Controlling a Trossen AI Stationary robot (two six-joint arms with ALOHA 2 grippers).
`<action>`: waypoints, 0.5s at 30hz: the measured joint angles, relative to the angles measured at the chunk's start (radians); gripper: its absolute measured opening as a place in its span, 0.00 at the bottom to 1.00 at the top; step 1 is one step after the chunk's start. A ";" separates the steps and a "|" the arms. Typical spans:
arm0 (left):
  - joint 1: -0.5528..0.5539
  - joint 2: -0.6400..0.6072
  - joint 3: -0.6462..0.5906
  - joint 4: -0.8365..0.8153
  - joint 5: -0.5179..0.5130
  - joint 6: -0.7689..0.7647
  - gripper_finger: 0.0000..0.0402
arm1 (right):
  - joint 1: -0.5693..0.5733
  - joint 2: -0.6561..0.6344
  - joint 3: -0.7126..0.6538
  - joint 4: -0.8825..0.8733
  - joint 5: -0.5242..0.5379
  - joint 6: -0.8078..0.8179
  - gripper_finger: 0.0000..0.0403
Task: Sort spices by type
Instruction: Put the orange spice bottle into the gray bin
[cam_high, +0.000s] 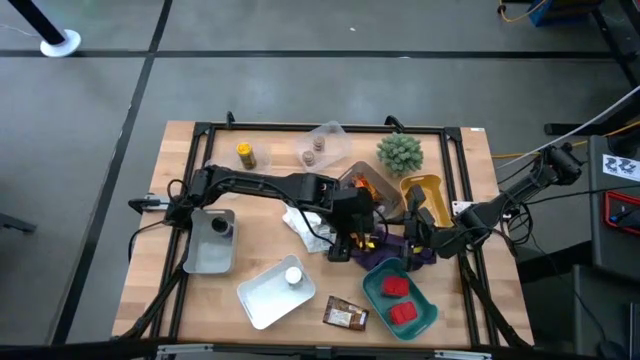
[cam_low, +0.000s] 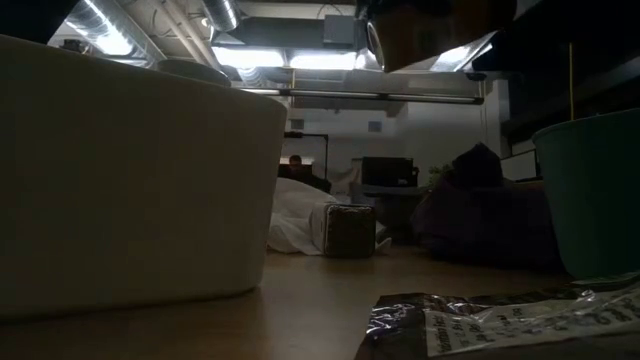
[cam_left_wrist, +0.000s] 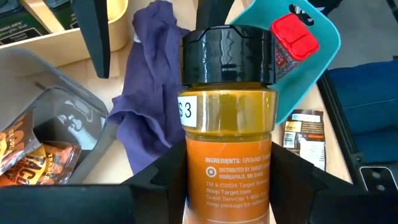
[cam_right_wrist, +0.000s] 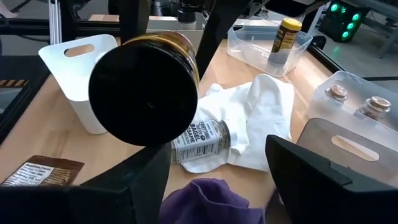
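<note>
White cloth (cam_high: 300, 222), purple cloth (cam_high: 385, 250) and teal tray (cam_high: 425, 312) crowd the centre.

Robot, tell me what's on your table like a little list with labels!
held: yellow spice jar in the left gripper, above the purple cloth
right gripper: open, next to it
teal tray: two red boxes
white cloth: a jar lying on it
brown packet: on the table, near the teal tray

orange jar (cam_left_wrist: 227, 134): "INGREDIENTS: GROUND", "DISTRIBUTED BY TARGET", sticker "S3"
</note>
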 joint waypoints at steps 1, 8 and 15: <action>0.000 0.000 0.000 0.000 0.000 0.000 0.39 | 0.000 0.000 0.000 0.004 0.000 0.000 0.65; 0.000 -0.001 0.000 -0.009 -0.002 0.000 0.39 | 0.000 -0.001 -0.001 0.046 0.008 0.001 0.65; -0.010 -0.017 0.000 -0.001 -0.024 -0.012 0.39 | 0.000 -0.037 -0.001 0.053 0.028 0.008 0.65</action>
